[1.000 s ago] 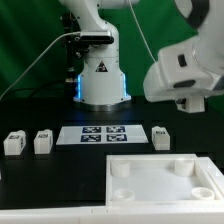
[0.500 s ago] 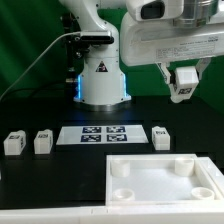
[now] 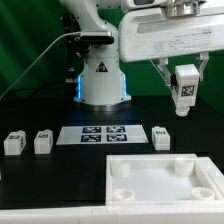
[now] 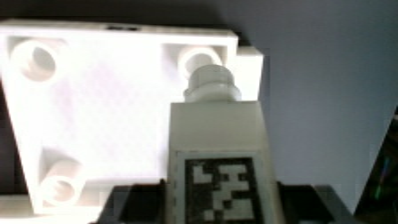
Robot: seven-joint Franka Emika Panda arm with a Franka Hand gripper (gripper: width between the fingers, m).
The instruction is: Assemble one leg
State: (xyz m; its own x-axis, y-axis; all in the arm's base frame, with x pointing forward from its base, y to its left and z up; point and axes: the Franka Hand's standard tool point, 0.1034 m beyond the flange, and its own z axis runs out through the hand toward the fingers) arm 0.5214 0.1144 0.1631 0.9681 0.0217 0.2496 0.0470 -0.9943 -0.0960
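One arm, wrist high at 1 o'clock in the exterior view, claw [image 3: 184, 80] pointing straight down above the black table [image 3: 30, 120]. Claw fingers [image 3: 166, 76] are closed partway onto the leg [image 3: 184, 92] and pinch its upper end. The leg hangs upright, tag facing the camera, well clear of the table. White tray [image 3: 150, 192] sits at 5 o'clock, with round sockets at its corners, each showing its white floor. The held leg is at 1 o'clock from the tray's centre, well above it. In the wrist view the leg [image 4: 222, 150] runs out from the claw, tag toward the lens, its narrow round end over the tray [image 4: 107, 110] near a corner socket. Loose leg one [image 3: 13, 143] and loose leg two [image 3: 43, 142] lie at 9 o'clock of the marker board [image 3: 100, 134], loose leg three [image 3: 161, 137] at its 3 o'clock.
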